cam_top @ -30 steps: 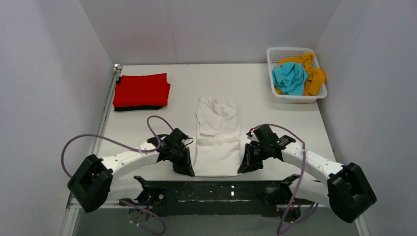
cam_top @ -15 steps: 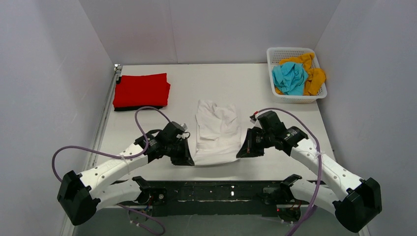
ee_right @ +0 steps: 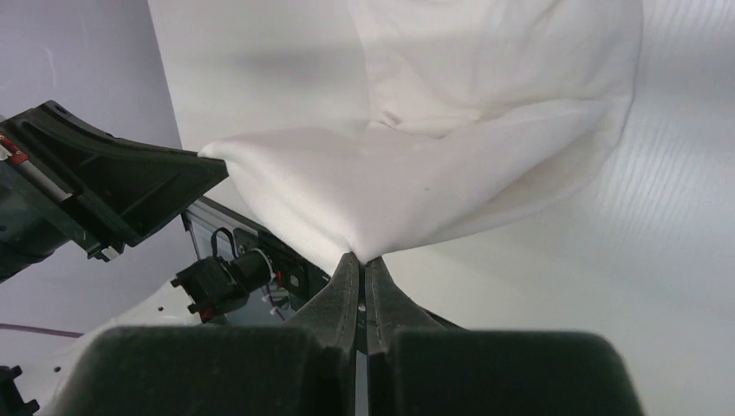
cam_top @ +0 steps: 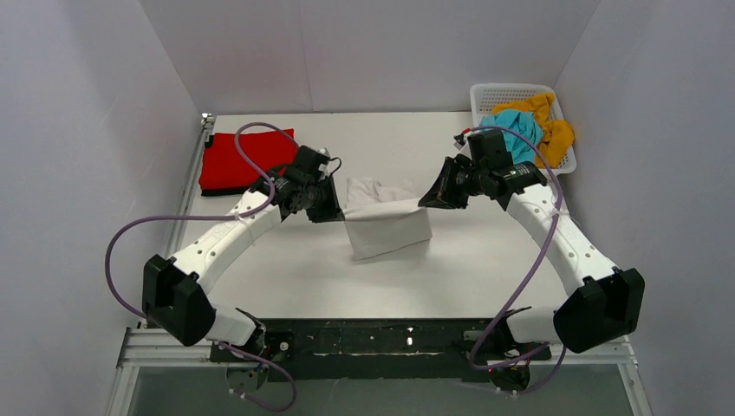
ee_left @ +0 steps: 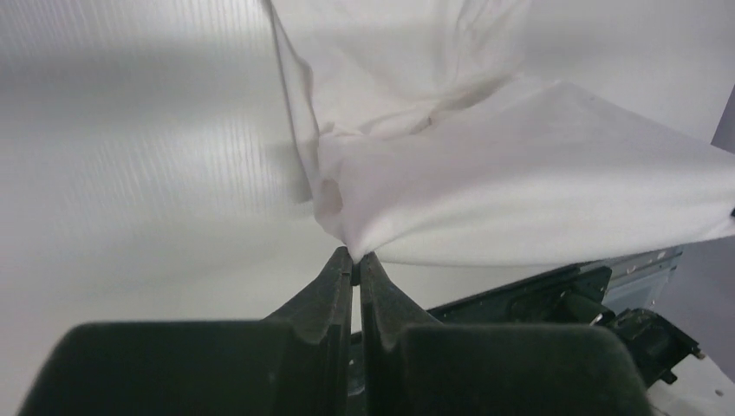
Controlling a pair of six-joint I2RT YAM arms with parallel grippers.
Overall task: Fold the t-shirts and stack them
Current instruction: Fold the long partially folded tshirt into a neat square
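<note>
The white t-shirt (cam_top: 387, 224) lies in the middle of the table, its near hem lifted and carried back over itself. My left gripper (cam_top: 336, 211) is shut on the hem's left corner (ee_left: 347, 243). My right gripper (cam_top: 426, 200) is shut on the hem's right corner (ee_right: 360, 247). The cloth stretches taut between them above the rest of the shirt. A folded red t-shirt (cam_top: 247, 159) lies on a folded black t-shirt (cam_top: 227, 191) at the back left. The teal-blue t-shirt (cam_top: 518, 134) and the mustard-orange t-shirt (cam_top: 555, 134) lie crumpled in the basket.
The white lattice basket (cam_top: 511, 91) stands at the back right corner. White walls close the table on three sides. The black arm mounting rail (cam_top: 381, 334) runs along the near edge.
Both grippers have lifted the near hem of the white t-shirt and carried it away from the near edge toward the collar, folding the shirt over itself.
</note>
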